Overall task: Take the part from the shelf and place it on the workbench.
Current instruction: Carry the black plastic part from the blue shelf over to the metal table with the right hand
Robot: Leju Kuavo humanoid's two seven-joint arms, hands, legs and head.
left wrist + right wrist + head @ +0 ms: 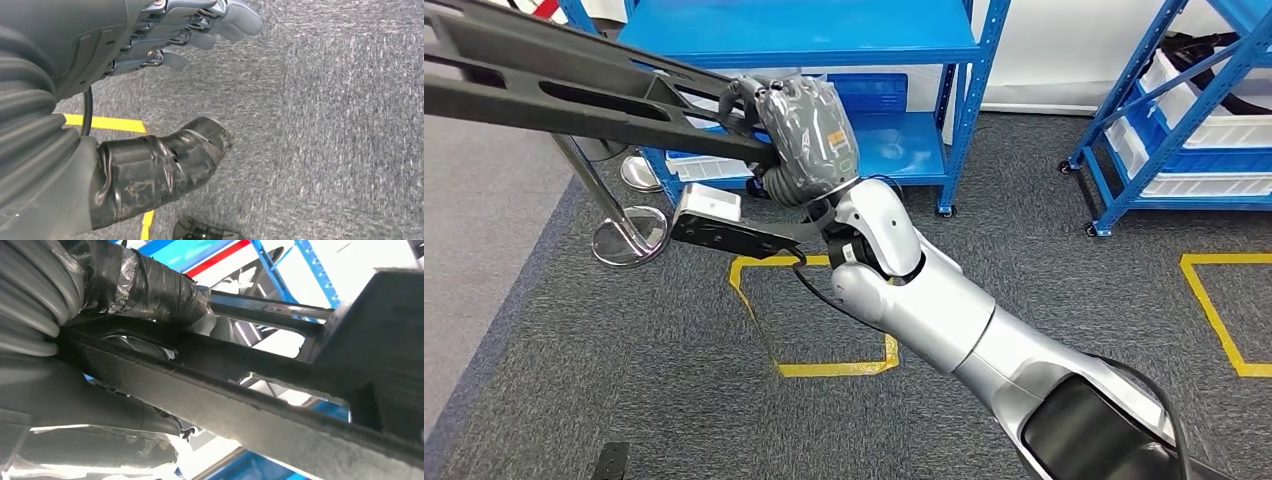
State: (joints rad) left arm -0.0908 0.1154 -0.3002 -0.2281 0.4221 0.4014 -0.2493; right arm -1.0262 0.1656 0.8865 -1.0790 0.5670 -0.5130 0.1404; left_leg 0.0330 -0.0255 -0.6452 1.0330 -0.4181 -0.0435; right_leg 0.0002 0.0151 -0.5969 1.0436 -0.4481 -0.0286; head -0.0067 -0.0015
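- Right hand (799,135) is clenched round the part (554,85), a long black slotted frame/bracket, grasped near one end; rest of it sticks out well past the hand, toward the left side of the head view.
- Right wrist view confirms it: taped thumb (145,287) hooked over a bar of the part (280,420), frame running away from the wrist.
- Part is in the air, in front of the blue shelf (824,40), above the carpet – not resting on any shelf level that I can see. Workbench isn't visible, so placing is still ahead.
- Left hand (165,35) hangs over grey carpet, fingers loosely apart, nothing in it; taped thumb (165,162) free.
- Risks, my judgement:
  - Off-centre grasp w/ long overhang → leverage could twist the part in the fingers, so it sags or slips out.
  - Part sits near the shelf's blue upright (969,100) side and above a chrome stanchion base (629,235); a turn of the body could swing it into either.
  - One-handed carry; a knock could tear the part loose.
  - Cable (819,285) at the wrist lies close under the part, could poss. snag.
- Yellow floor marking (824,368) lies below the forearm.
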